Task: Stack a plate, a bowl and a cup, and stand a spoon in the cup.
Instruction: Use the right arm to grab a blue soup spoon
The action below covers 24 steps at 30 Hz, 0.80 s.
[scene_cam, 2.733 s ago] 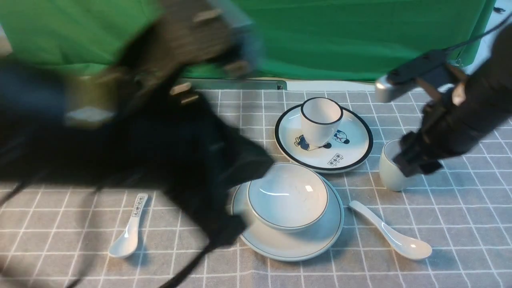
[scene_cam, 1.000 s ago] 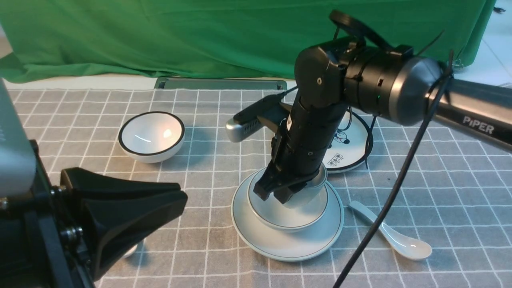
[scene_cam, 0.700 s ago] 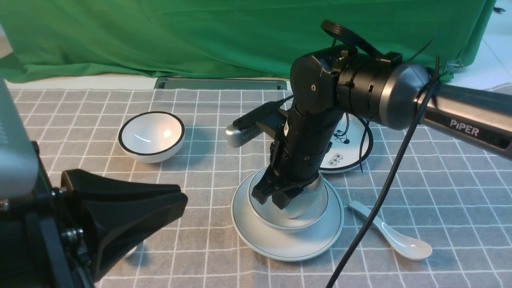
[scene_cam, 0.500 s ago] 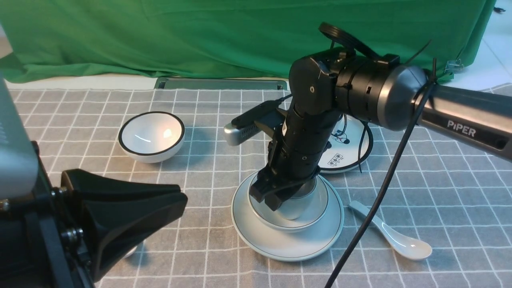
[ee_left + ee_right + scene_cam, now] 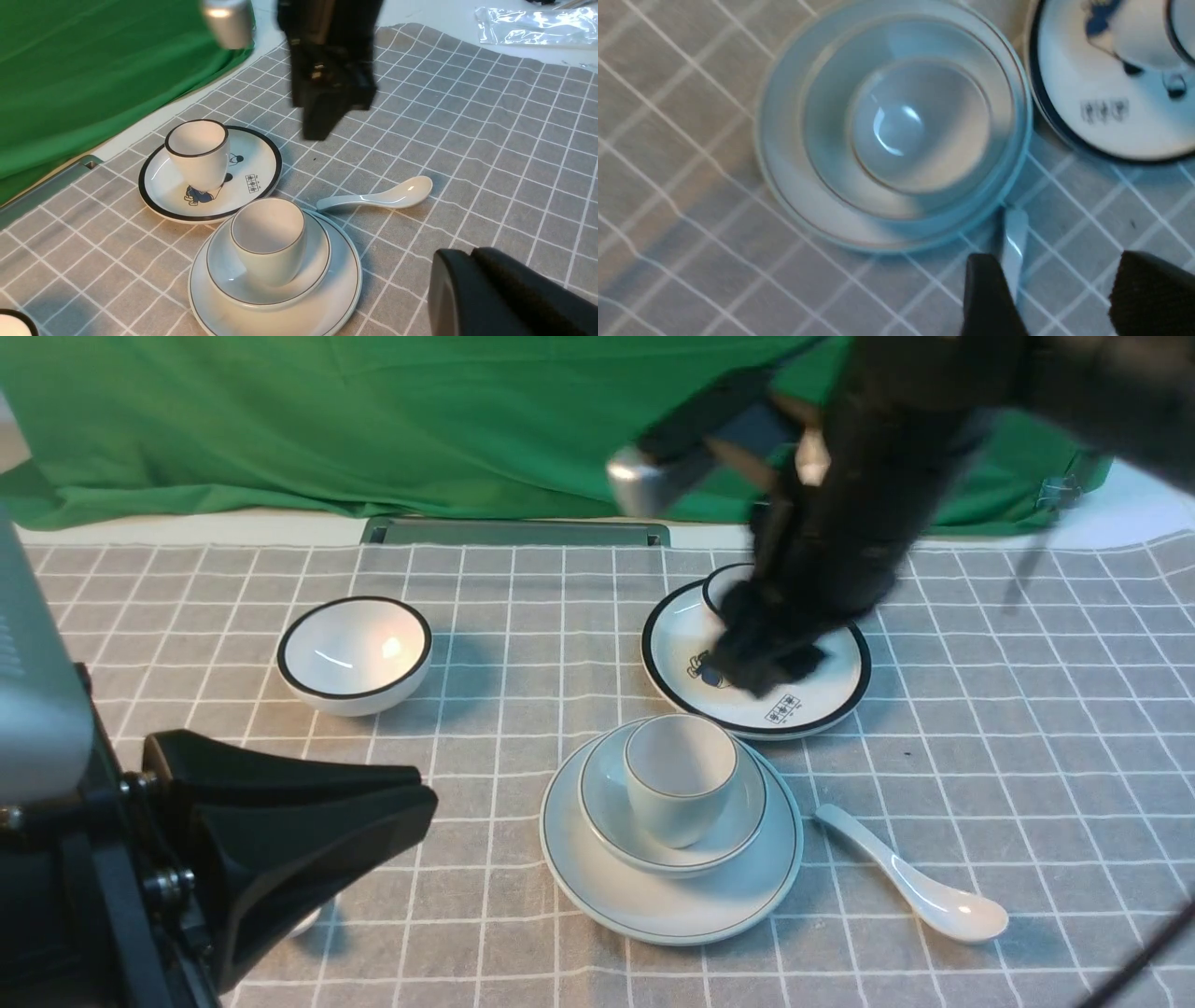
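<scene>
On the grey checked cloth of the desk (image 5: 523, 644), near the front middle, sits the large round pale bluish-white plate (image 5: 672, 915) with its thin dark rim line. The shallow pale bowl (image 5: 597, 803) rests in it, and the small handleless grey-white cup (image 5: 677, 784) stands upright in the bowl, mouth up. The plain glossy white ceramic spoon (image 5: 910, 877) lies flat on the cloth to the right of the stack. Its handle end is just beside the plate's rim; whether they touch I cannot tell.

Behind the stack is a black-rimmed plate (image 5: 822, 695) printed with blue cartoon figures and a small boxed block of black characters, too small to read. A black-rimmed white cup (image 5: 198, 154) stands on it. A black-rimmed white bowl (image 5: 355, 653) sits well apart to the left.

The right pincer (image 5: 1057, 270), blurred, hangs in the air above the spoon's handle end. Its two black fingers are spread apart with nothing between them. The left pincer (image 5: 411, 803) fills the near left corner, and it is shut.
</scene>
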{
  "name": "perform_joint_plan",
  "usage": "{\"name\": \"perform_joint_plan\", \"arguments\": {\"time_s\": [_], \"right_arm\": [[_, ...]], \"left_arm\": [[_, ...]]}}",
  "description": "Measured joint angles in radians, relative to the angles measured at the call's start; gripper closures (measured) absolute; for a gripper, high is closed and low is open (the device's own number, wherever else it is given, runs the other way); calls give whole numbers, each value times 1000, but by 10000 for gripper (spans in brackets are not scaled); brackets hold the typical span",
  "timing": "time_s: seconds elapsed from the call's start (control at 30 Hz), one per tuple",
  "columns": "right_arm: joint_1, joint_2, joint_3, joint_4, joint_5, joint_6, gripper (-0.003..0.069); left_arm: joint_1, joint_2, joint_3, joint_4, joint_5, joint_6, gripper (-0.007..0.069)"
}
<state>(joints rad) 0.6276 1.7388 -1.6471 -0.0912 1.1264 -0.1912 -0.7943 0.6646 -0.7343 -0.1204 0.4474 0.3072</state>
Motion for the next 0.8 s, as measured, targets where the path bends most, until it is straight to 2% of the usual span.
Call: {"name": "perform_joint_plan", "arguments": {"time_s": [0.07, 0.1, 0.2, 0.27, 0.5, 0.8], "right_arm": [[-38, -18, 83, 5, 0, -3, 274], [-103, -26, 182, 34, -15, -25, 269], [-200, -8, 352, 99, -128, -91, 242], [-231, 10, 394, 140, -191, -132, 228], [-264, 116, 408, 235, -327, -239, 212], [-264, 211, 406, 216, -474, -271, 213]], "left_arm": [[0, 0, 0, 3, 0, 0, 613], [0, 0, 0, 3, 0, 0, 613], [0, 0, 0, 6, 0, 0, 613], [0, 0, 0, 7, 0, 0, 613], [0, 0, 0, 7, -15, 0, 613], [0, 0, 0, 5, -16, 0, 613]]}}
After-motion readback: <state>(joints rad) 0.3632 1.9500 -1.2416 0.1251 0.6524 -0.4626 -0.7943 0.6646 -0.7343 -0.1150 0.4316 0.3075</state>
